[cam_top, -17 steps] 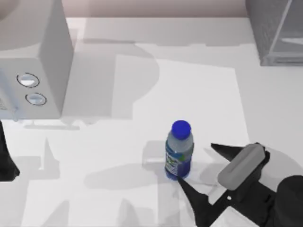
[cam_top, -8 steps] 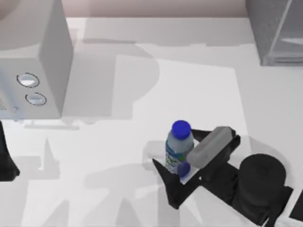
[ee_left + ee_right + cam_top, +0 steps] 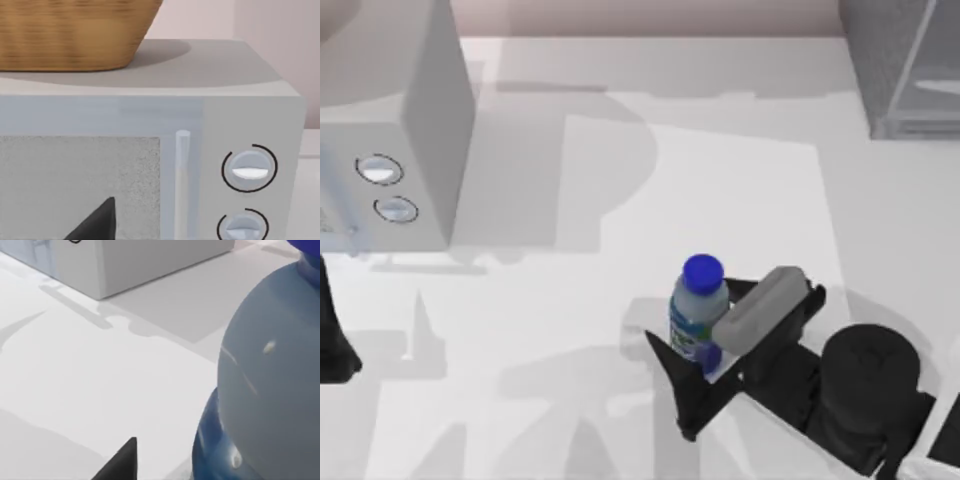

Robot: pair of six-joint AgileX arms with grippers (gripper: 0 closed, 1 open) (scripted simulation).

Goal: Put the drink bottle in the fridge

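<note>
Bottle [image 3: 698,316] upright on the bench, mid-front, right of centre, well apart from the fridge [image 3: 905,65] at back right corner. Right gripper [image 3: 705,330] fingers spread around bottle, not clamped. Left gripper [image 3: 332,340] parked at left edge by the microwave [image 3: 390,130], fingers: cannot tell

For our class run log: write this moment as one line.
right gripper: open, fingers around drink bottle | bottle: upright on table | left arm: parked, left edge | fridge: far right

Right arm [image 3: 865,395] black, round-bodied; pale grey block on wrist; pointed jaws.
</note>
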